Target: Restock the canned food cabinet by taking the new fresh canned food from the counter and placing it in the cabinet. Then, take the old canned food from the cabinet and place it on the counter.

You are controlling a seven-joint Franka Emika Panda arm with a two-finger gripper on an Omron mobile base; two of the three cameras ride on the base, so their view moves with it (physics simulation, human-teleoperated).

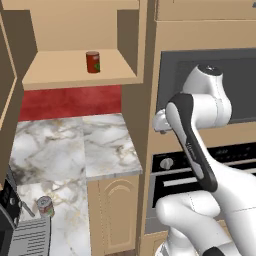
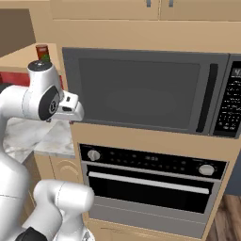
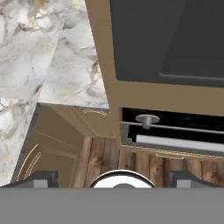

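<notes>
Old canned food (image 1: 93, 62) stands upright on the cabinet (image 1: 80, 70) shelf, above and left of the gripper (image 1: 161, 121); new fresh canned food (image 1: 45, 206) stands on the counter (image 1: 75, 150) far below it. Right base view: microwave (image 2: 141, 92) and oven (image 2: 150, 183) flank the arm; the can (image 2: 43, 52) is partly hidden. Hand view: fingertips (image 3: 41, 178) stand wide apart, empty, above an oven knob (image 3: 147, 120).

Arm shells (image 1: 215, 102): glossy white, rounded and bulbous, smooth with no visible screws or cables.
Forearm inlay (image 1: 192, 145): a long dark grey-black strip ran along the white link.
Joint disc (image 2: 51, 104): dark grey circular cap set in a white housing.
Top cap (image 2: 40, 65): grey ring on the white dome.
Finger tips (image 3: 41, 178): small, dark grey, blocky.
</notes>
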